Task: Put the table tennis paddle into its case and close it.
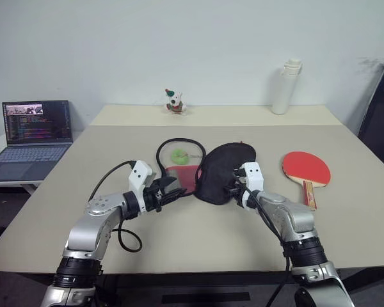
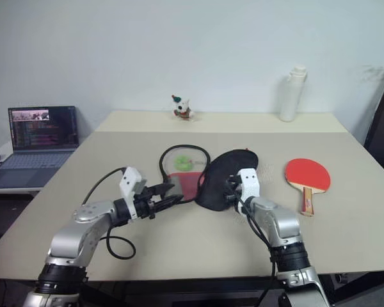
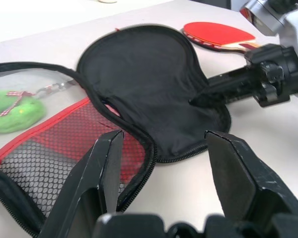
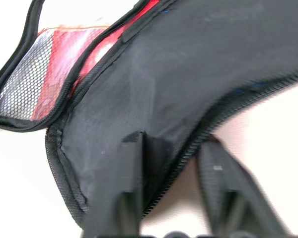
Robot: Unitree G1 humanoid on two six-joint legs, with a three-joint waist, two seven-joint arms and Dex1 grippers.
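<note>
Just one paddle [image 1: 305, 168], one case [image 1: 224, 171]; left claw [image 1: 178, 194] spread, right claw [image 4: 171, 186] closing on case edge.

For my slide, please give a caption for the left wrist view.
Right gripper closing on the unzipped case's black flap, paddle lying behind on the table.

Landmark: the case [image 1: 225, 173], lying open mid-table.
Left of case: left gripper [image 1: 176, 194] and its cable [image 1: 125, 240] crowd the red mesh half.
Near edge of case: right gripper [image 1: 234, 188] sits at the black flap, apparently straddling its zip edge.
Right of case: bare strip, then the paddle [image 1: 306, 169].
Behind case: open table [image 1: 134, 137]; toy [image 1: 173, 102] and bottle [image 1: 286, 87] well back.
</note>
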